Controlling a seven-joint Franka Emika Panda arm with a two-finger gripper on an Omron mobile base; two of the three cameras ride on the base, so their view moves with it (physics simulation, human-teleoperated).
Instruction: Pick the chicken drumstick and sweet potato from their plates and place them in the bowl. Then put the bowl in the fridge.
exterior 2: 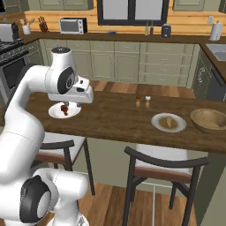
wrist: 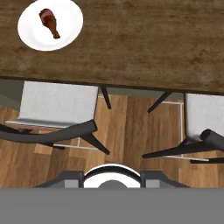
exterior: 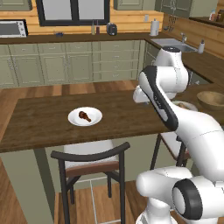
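The dark chicken drumstick [exterior: 85, 116] [exterior 2: 65, 109] [wrist: 50, 22] lies on a white plate [exterior: 94, 119] [exterior 2: 54, 113] [wrist: 65, 37] on the wooden table. A second plate [exterior 2: 158, 125] holds the pale sweet potato [exterior 2: 169, 121], and the arm hides most of it in the left base view. Just past that plate sits the wooden bowl [exterior: 212, 99] [exterior 2: 209, 120]. My gripper [exterior 2: 79, 98] [wrist: 109, 179] hovers above the table's near edge, off to the side of the drumstick's plate, open and holding nothing. The fridge is out of view.
Two dark-framed chairs [exterior: 89, 159] [exterior 2: 165, 165] with pale seats are tucked under the table's near edge. Two small shakers [exterior 2: 142, 101] stand mid-table. Kitchen cabinets and counters run along the far wall, with a sink [exterior: 173, 43] at the right corner.
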